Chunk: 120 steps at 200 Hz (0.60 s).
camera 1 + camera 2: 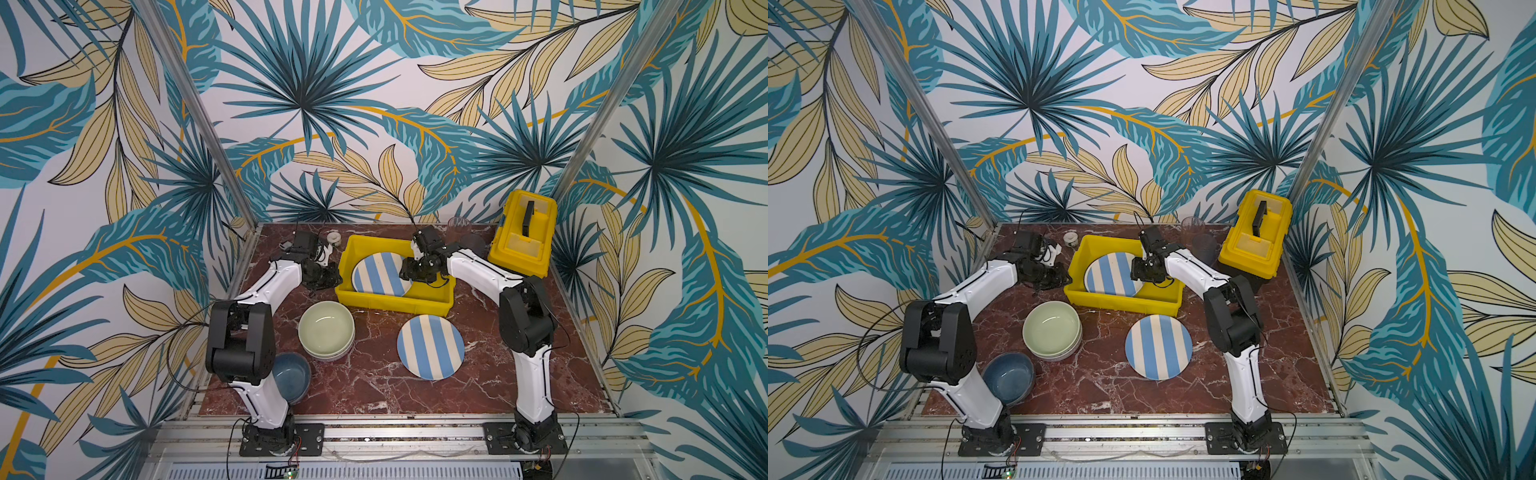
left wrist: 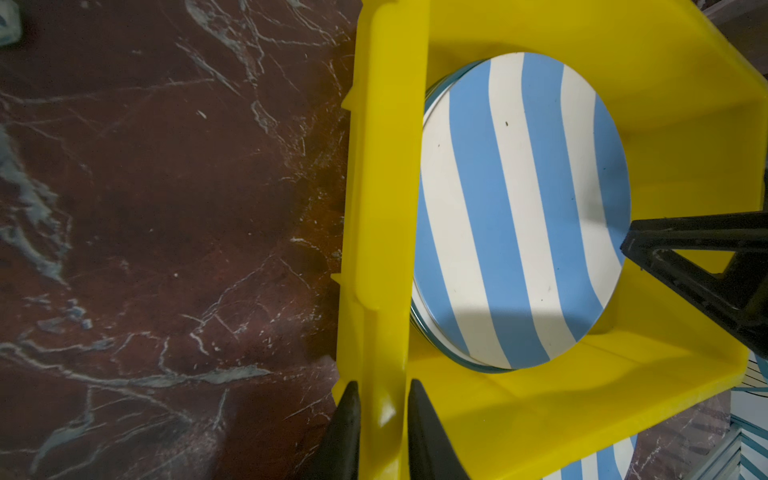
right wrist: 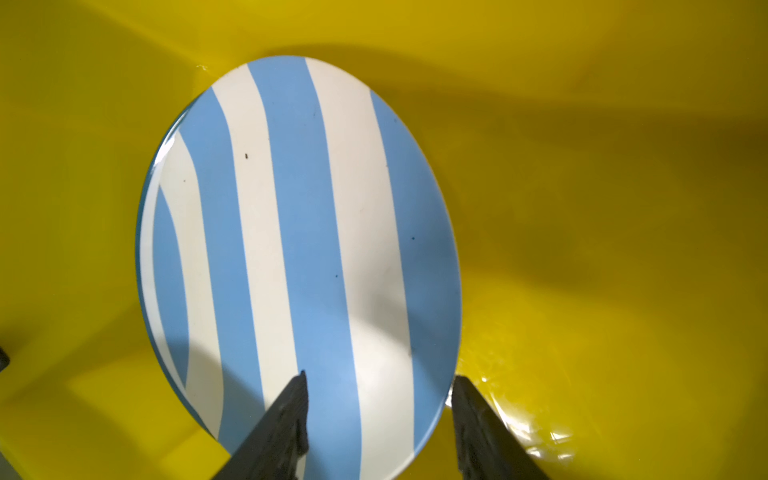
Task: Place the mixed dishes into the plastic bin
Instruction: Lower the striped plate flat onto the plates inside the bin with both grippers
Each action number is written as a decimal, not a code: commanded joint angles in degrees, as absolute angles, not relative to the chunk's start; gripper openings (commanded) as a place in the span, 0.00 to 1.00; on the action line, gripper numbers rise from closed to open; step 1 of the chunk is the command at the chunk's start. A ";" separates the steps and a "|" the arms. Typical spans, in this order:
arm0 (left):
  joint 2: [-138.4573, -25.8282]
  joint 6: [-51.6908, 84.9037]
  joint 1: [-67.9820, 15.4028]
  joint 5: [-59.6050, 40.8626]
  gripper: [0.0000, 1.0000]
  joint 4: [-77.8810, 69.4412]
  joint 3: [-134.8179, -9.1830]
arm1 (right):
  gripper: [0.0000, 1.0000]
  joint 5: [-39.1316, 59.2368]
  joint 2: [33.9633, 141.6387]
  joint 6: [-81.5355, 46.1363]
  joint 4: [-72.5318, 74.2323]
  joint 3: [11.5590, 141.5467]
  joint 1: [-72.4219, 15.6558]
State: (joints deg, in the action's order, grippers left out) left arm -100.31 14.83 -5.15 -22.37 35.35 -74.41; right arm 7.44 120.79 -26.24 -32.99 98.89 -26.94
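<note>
The plastic bin (image 1: 395, 305) (image 1: 1121, 303) is a bright yellow tub at the back middle of the table. A blue-and-cream striped plate (image 1: 376, 274) (image 3: 299, 232) lies in it on top of another plate whose edge shows underneath. My right gripper (image 1: 409, 272) (image 3: 379, 378) hangs open just over that plate's right edge, gripping nothing. My left gripper (image 1: 338, 278) (image 2: 384, 399) is shut on the bin's left rim (image 2: 386, 208). Outside the bin are a second striped plate (image 1: 430, 347), stacked pale green bowls (image 1: 326, 332), a blue bowl (image 1: 293, 374) and two clear tumblers (image 1: 471, 243).
A yellow toolbox (image 1: 523, 232) with a black handle stands at the back right, beside the tumblers. A small white tape roll (image 1: 333, 237) sits at the back, left of the bin. The blue bowl lies close against the left arm's base link.
</note>
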 commanded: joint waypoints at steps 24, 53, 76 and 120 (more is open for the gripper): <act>-98.55 14.68 -5.01 -23.37 0.23 34.54 -74.84 | 0.60 3.41 117.26 -24.42 -37.15 99.59 -27.09; -97.91 14.68 -5.01 -23.37 0.23 34.87 -74.97 | 0.60 3.30 117.49 -24.43 -37.10 99.60 -27.08; -97.82 14.59 -5.01 -23.47 0.23 35.07 -74.83 | 0.60 3.27 118.66 -24.69 -36.62 99.96 -27.11; -97.56 14.51 -5.00 -23.61 0.23 35.22 -74.42 | 0.67 -0.06 122.39 -24.47 -37.81 102.83 -27.87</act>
State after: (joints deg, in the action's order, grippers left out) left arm -100.14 14.83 -5.15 -22.61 35.38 -74.41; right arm 1.69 119.79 -24.77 -36.58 101.16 -27.22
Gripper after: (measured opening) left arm 0.234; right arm 0.653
